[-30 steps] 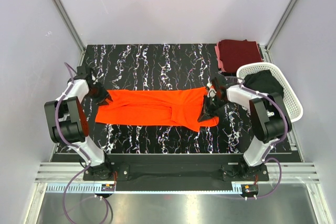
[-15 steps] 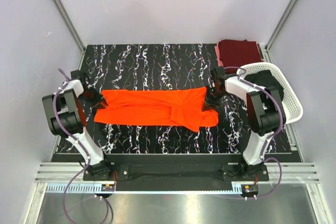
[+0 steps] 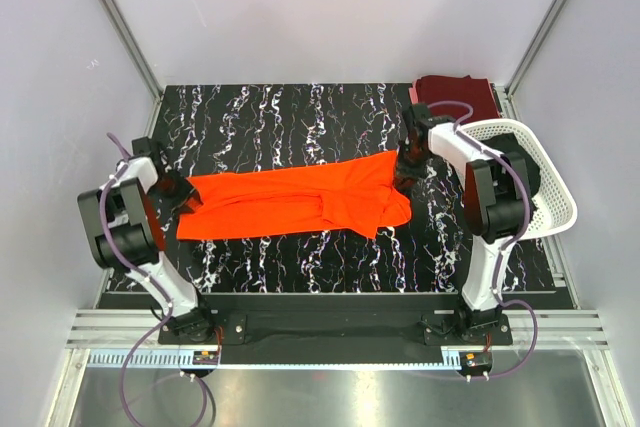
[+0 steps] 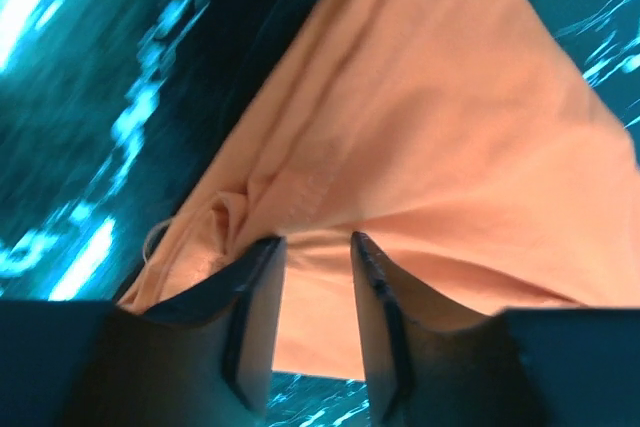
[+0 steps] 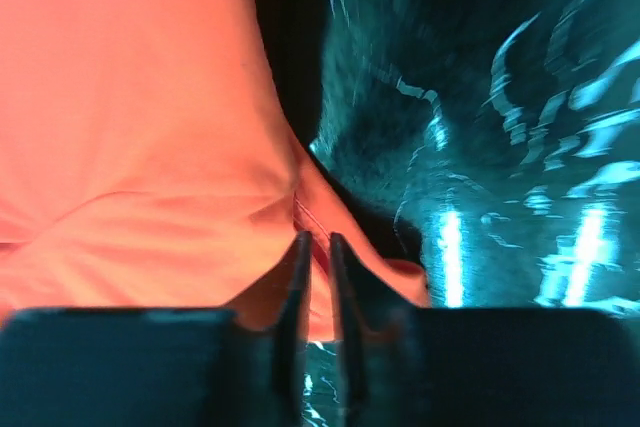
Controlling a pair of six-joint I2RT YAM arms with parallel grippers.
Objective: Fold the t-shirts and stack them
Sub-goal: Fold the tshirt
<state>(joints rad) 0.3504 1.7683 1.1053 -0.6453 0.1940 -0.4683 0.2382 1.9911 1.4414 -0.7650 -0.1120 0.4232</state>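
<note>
Orange t-shirt [image 3: 290,202] stretched lengthwise across the middle of the black marbled table [image 3: 300,117]

Both wrist views are blurred. The right gripper [image 5: 318,239] is nearly pressed together, pinching a seam at the shirt's right end. The left gripper [image 4: 315,242] has its fingers apart with bunched cloth across the gap; I cannot tell whether it grips. The right arm hides only the left part of the white basket [image 3: 560,197]. A folded maroon t-shirt [image 3: 455,99] lies at the far right corner.

The orange t-shirt [image 3: 290,202]: matt soft cloth, creased. The maroon t-shirt [image 3: 455,99]: matt cloth. The worktop [image 3: 280,117]: glossy black, white-veined. The basket [image 3: 556,187]: white perforated plastic.
</note>
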